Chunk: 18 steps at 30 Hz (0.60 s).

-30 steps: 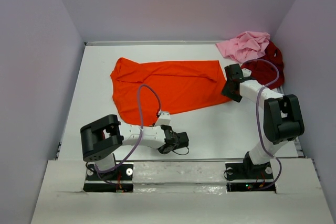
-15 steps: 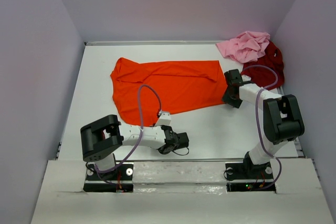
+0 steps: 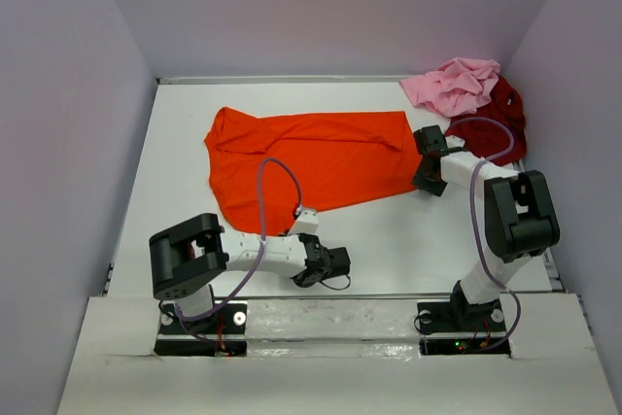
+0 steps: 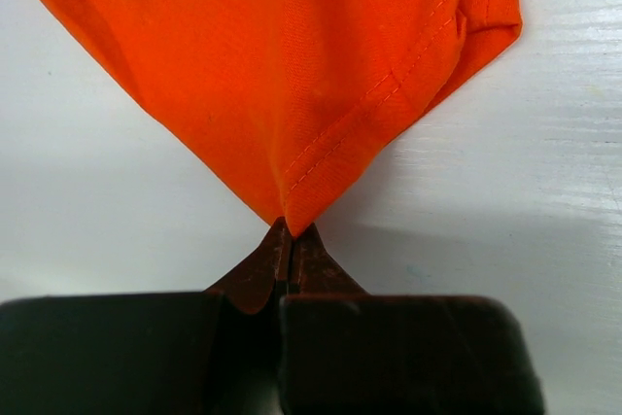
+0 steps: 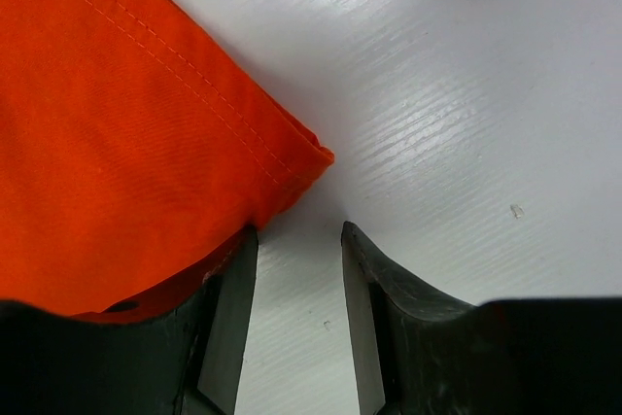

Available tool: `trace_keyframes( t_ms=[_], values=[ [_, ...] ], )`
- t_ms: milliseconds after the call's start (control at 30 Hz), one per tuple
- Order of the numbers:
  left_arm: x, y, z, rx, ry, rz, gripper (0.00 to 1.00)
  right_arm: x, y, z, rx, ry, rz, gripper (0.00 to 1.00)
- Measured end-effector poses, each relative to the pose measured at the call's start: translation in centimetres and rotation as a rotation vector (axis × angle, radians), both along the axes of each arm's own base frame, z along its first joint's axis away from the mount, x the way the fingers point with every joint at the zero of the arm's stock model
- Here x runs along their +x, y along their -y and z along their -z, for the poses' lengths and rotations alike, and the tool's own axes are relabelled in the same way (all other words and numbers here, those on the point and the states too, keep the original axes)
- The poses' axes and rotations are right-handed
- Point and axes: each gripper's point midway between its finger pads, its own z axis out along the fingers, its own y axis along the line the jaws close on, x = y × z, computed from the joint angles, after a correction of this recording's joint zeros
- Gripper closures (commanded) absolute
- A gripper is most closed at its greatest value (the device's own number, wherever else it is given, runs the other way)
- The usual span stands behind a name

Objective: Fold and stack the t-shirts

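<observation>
Sliding inward over the past second, the right claw (image 5: 298,230) now sits closer against the right-hand edge of the orange t-shirt (image 3: 311,157). Its jaws are drawn narrower than before yet released, with only bare white surface (image 3: 389,230) between them and the stitched corner of the cloth just ahead of the nearer finger. Nothing else has shifted: the left claw (image 4: 290,232) rests clenched tight at the near corner of the same shirt, its tips meeting the point of the fabric, though we cannot tell whether any cloth is actually nipped. The orange shirt lies spread mostly flat across the middle of the surface, while the pink t-shirt (image 3: 455,85) and the dark red t-shirt (image 3: 501,119) sit crumpled and touching in the far right corner. We judge the orange garment light, limp and soft, likely to sag and crease once lifted and to slide readily over the smooth top; it is not fragile, but it holds no shape of its own. The double-stitched hem, thickest at the corners, looks to us the best place to take hold: a low pinch there, one corner per claw, should keep the edge taut for a fold.
</observation>
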Motion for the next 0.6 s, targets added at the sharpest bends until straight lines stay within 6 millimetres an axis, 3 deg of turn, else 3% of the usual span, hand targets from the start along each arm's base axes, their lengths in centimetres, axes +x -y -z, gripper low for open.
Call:
trace_keyframes(
  t_ms=[300,600],
  values=[
    [-0.1,0.0,0.0,0.005,-0.002,0.009,1.00,0.2,0.2,-0.3,-0.001,0.009,0.003,0.44],
    [-0.1,0.0,0.0,0.005,-0.002,0.009,1.00,0.9,0.6,-4.1,-0.001,0.119,0.016,0.44]
  ],
)
